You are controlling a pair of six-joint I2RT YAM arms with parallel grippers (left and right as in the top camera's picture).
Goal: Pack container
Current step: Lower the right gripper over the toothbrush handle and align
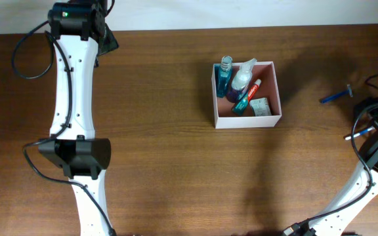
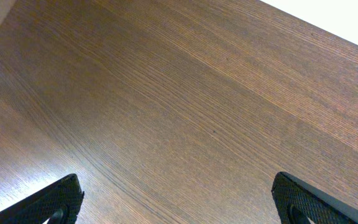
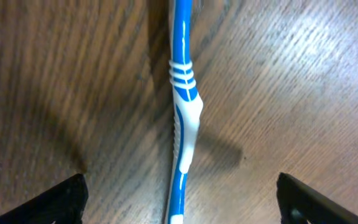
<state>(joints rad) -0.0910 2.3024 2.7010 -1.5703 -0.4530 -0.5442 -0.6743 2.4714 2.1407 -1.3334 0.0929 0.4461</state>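
Note:
The container (image 1: 248,122), a square white-walled box with a reddish-brown inside, stands right of the table's middle. It holds a blue bottle (image 1: 224,73), a purple spray bottle (image 1: 240,82), a toothpaste tube (image 1: 248,96) and a green-and-white packet (image 1: 262,107). A blue-and-white toothbrush (image 3: 184,112) lies on the table; it also shows in the overhead view (image 1: 358,132). My right gripper (image 3: 179,199) is open, low over the toothbrush, one finger on each side of its handle. My left gripper (image 2: 176,199) is open and empty over bare wood at the far left back (image 1: 105,38).
A blue razor (image 1: 336,96) lies on the table right of the container, near the right arm. Black cables (image 1: 373,82) hang at the right edge. The left arm (image 1: 74,98) stretches along the left side of the table.

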